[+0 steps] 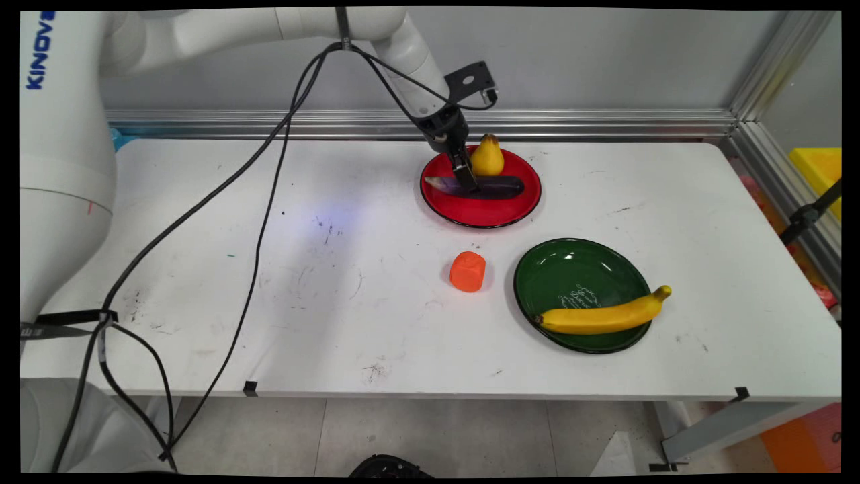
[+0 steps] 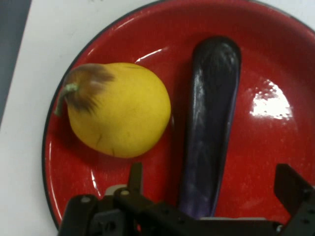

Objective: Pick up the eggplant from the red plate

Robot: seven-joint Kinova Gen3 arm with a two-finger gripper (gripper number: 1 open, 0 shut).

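Pincer [image 2: 209, 189] straddling glossy dark-purple eggplant [image 2: 209, 128] — red plate [image 2: 275, 147].

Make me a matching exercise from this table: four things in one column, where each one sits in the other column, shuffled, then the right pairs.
Things
1. pear
2. banana
3. orange block
4. eggplant

Places
A. on the bare white table, between the plates
B. lying across the green plate, its tip over the rim
C. between the open fingers of the gripper, on the red plate
D. on the red plate's far side, beside the eggplant

Pairs: 1-D, 2-B, 3-A, 4-C
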